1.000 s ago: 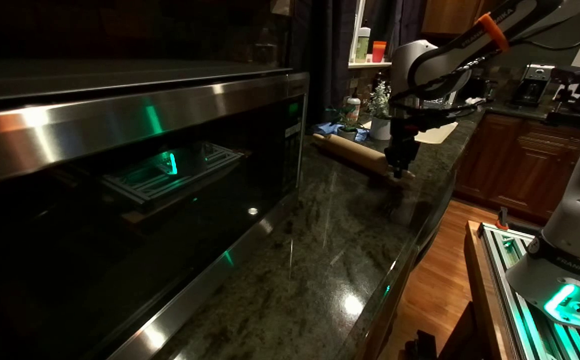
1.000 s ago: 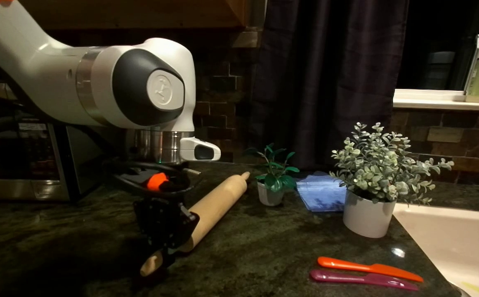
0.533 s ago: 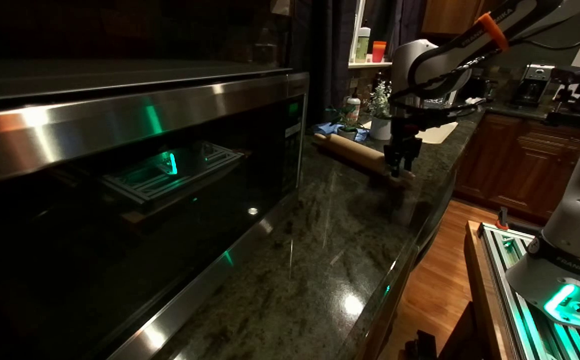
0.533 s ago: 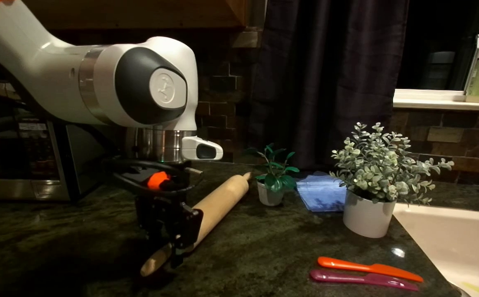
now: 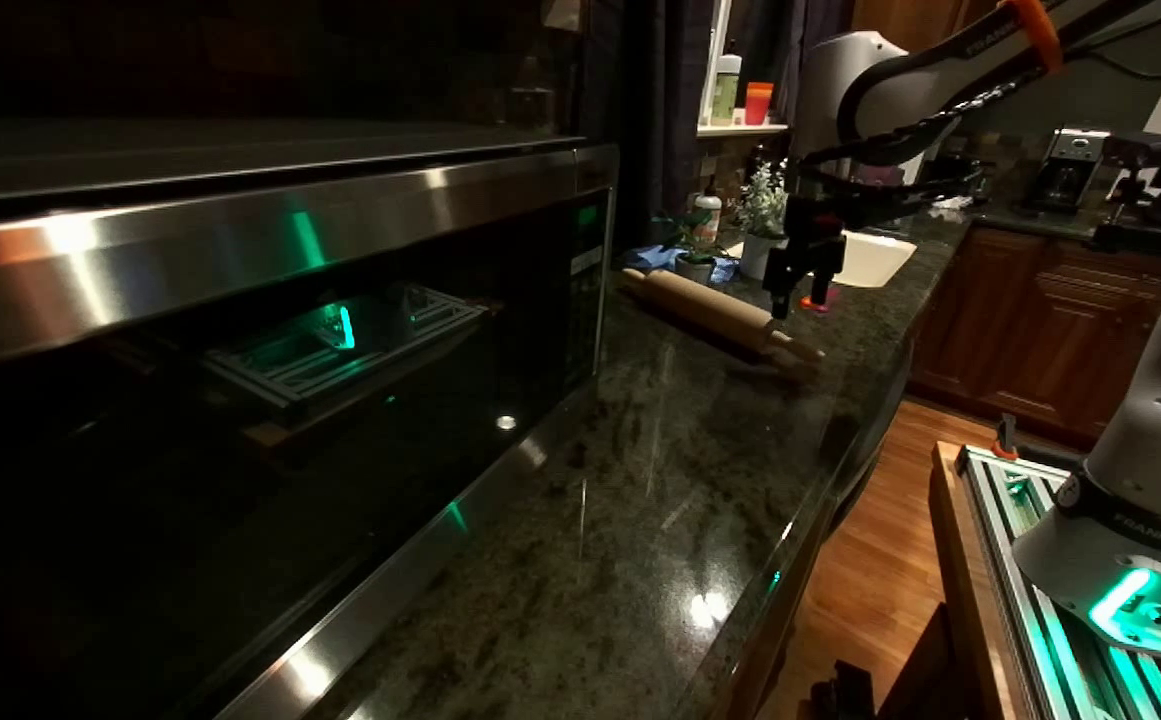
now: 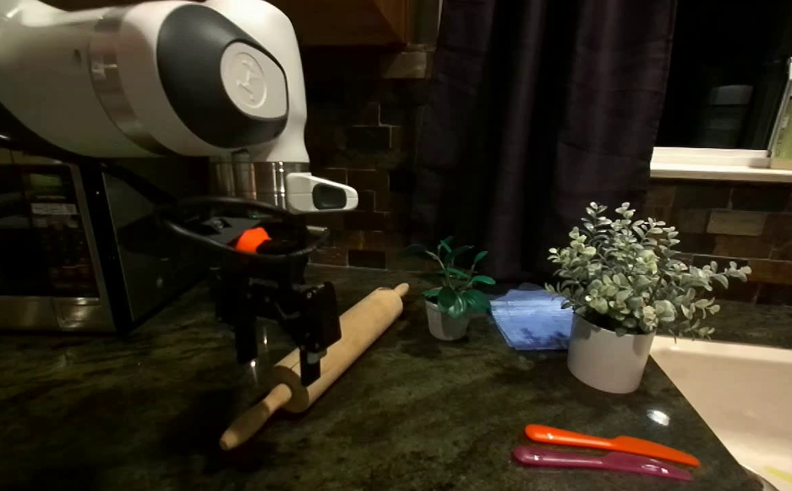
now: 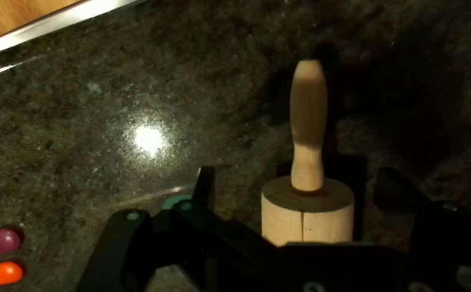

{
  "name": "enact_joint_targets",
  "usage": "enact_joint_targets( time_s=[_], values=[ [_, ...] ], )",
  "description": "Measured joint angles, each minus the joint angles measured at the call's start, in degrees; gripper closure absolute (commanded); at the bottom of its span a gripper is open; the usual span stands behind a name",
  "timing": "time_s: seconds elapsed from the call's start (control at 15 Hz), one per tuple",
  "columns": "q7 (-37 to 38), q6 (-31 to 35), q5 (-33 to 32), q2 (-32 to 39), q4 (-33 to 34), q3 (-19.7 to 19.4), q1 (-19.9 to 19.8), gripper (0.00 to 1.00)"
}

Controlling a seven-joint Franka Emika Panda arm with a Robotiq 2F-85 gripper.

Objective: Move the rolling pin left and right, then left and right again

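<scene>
Nearest, in the wrist view, a gripper (image 7: 299, 186) of matte black links and slim fingers (image 7: 207, 186), spread wide and holding nothing. Between the fingers, with a strip of dark counter (image 7: 219, 81) showing to either side, the rolling pin (image 7: 308, 162): light-tan wood, with a handle swollen at the middle and blunt at the tip, a plain cylindrical barrel, a flat round end face and one thin dark line running lengthwise. In both exterior views, lies at a slant across the polished stone, mottled in black, green and brown. Close by in an exterior view, smooth and glossy, an orange knife (image 6: 631, 447) just beside a purple knife (image 6: 614, 462), both round-ended at the handle. Directly above the gripper, a robot arm (image 6: 184, 82) in shiny white shells with a dark rounded cap and a bright metal collar. Past the knives, a plain white pot (image 6: 610, 361), cylindrical, crowded with small rounded grey-green leaves, and next to it a smooth white sink (image 6: 764, 402). Farther back, a smaller, tapered pot (image 6: 447, 322) with darker, pointed leaves, then thin sheets in a blue stack (image 6: 532, 320), too blurred to tell paper from cloth. Beyond the gripper, a boxy microwave (image 6: 58, 259) with brushed steel and dark glass. Farthest, a dark purple curtain (image 6: 552, 136) in soft vertical folds and a wall (image 6: 737, 225) of rough rectangular tiles in dull brown.
</scene>
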Motion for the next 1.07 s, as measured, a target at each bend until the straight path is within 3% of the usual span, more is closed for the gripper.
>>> enact_joint_targets(
  time_s=[0.6, 1.07],
  values=[
    [-0.03, -7.08, -0.30, -13.99, -1.16, 1.68, 0.00, 0.00],
    [-0.13, -9.05, -0.30, -18.72, -1.32, 2.78, 0.01, 0.00]
  ],
)
